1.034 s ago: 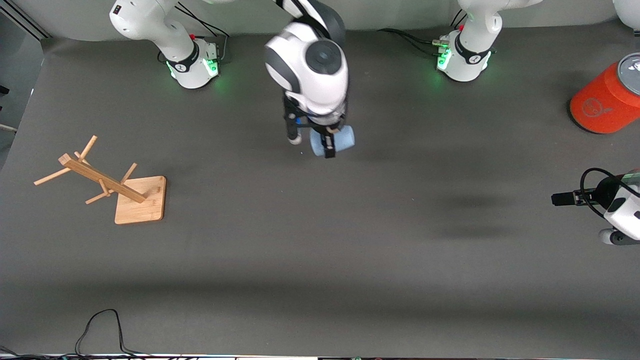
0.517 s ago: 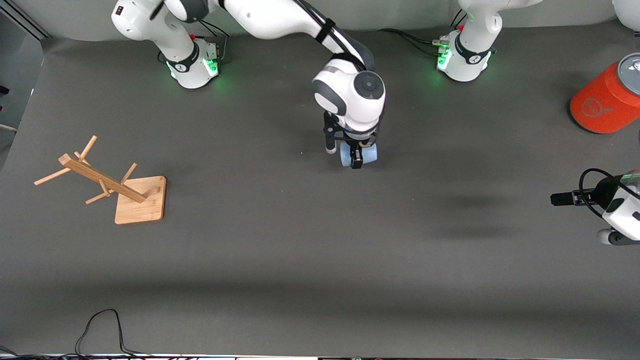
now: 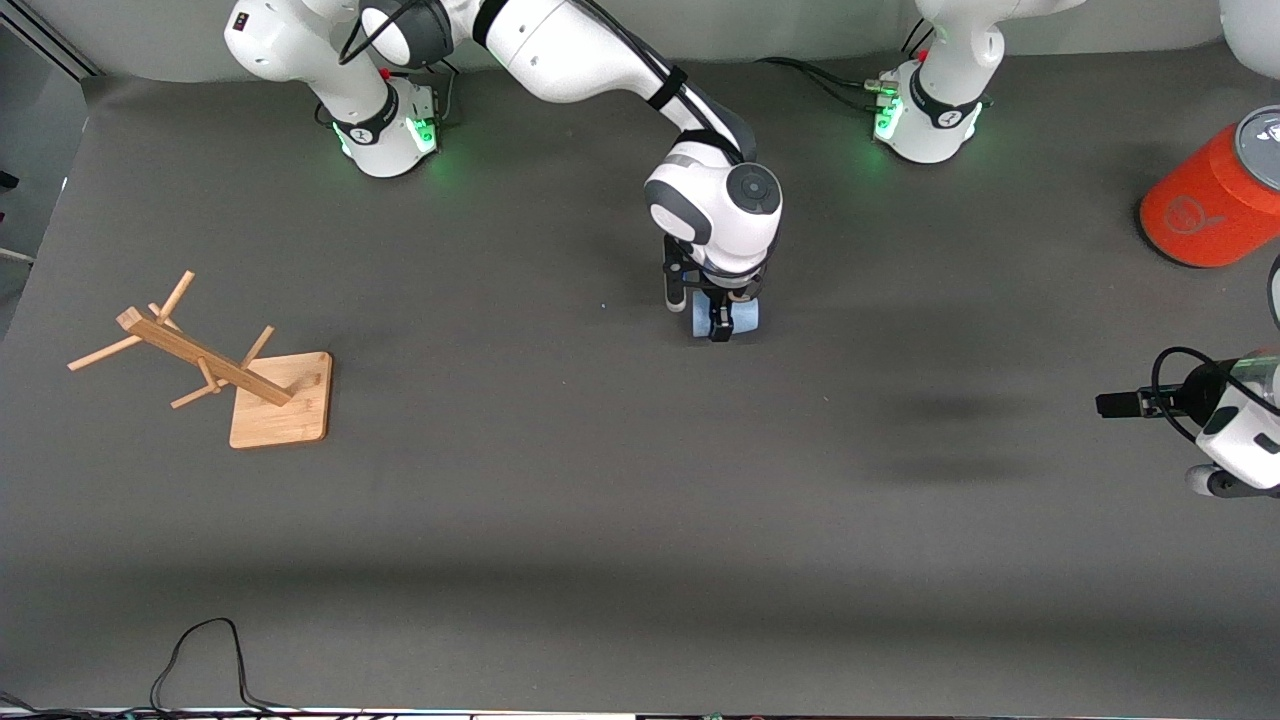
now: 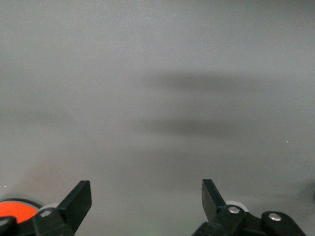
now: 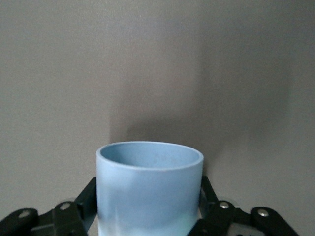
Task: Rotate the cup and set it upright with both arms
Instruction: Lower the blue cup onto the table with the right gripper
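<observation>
- At the table's [image 3: 560,520] edge by the left arm's end, you find the left end effector [image 4: 146,199] hovering, released, holding nothing.
- Over mid-table, your right end effector [image 3: 722,318] is clenched on the cup [image 3: 745,316], which lies sideways in the grasp.
- The orange cylinder [image 3: 1205,205] stands farthest off.

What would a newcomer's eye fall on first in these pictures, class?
First, the right tool shut on the pale blue cup at the middle of the grey table. Next, the orange cylinder at the left arm's end. Then the wooden rack at the right arm's end, while the left tool waits open.
</observation>
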You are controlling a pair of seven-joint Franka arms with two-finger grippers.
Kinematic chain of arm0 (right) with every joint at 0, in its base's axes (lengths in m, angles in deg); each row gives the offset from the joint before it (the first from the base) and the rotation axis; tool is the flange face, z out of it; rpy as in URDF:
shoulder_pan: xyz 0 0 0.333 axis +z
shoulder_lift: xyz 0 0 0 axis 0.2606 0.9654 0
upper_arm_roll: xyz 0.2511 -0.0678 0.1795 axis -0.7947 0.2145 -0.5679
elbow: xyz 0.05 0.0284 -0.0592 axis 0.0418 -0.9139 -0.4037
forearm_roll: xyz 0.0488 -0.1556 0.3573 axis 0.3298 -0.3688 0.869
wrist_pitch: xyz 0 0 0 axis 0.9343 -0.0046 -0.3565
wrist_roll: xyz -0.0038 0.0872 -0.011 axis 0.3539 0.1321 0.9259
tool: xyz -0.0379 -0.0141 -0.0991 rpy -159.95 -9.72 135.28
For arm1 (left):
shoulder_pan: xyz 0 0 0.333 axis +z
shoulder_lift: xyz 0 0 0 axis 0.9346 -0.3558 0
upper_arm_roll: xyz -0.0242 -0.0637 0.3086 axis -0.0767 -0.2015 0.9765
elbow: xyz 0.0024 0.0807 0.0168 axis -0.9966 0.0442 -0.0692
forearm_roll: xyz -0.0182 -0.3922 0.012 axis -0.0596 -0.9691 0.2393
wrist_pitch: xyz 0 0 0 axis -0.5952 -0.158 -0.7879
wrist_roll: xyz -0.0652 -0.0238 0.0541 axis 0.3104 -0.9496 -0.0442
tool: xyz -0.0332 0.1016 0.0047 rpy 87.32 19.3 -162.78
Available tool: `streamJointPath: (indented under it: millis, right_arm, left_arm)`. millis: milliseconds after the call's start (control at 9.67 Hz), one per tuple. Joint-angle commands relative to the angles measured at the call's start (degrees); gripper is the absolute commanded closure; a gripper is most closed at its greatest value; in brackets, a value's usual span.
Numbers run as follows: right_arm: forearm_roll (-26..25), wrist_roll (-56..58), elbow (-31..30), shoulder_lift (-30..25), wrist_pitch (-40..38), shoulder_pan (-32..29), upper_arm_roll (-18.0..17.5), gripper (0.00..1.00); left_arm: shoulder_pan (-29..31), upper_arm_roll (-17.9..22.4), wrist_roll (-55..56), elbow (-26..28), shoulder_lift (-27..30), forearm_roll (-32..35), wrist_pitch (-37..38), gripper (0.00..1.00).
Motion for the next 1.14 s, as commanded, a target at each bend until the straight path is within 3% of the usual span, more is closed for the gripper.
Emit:
streamJointPath:
  millis: [0,103,207,828,1034]
  right_arm:
    - [-0.7,-3.0,3.0,2.7,0.6,0.8,1.0,0.4]
    - [-0.8,-3.1,3.0,2.8,0.6,0.7,1.0,0.16]
    - [-0.8,-3.0,3.0,2.8,0.6,0.7,1.0,0.0]
    - [-0.5,-1.9,2.8,-0.9,-0.2,-0.2,1.1,0.0]
    - [0.5,0.5,2.9,-4.8,-8.2,-0.8,1.0,0.0]
  left_arm:
    - [0.3,0.1,-0.1,0.1,-0.5,-0.6,0.1,0.0]
    - [0.4,0.1,-0.3,1.3,-0.2,-0.5,0.8,0.0]
    - [0.9,0.1,-0.4,1.8,-0.1,-0.7,0.6,0.0]
    - [0.4,0.1,-0.3,2.0,-1.0,-0.7,-1.7,0.0]
    - [0.8,0.1,-0.3,2.5,-1.6,-0.6,-1.9,0.0]
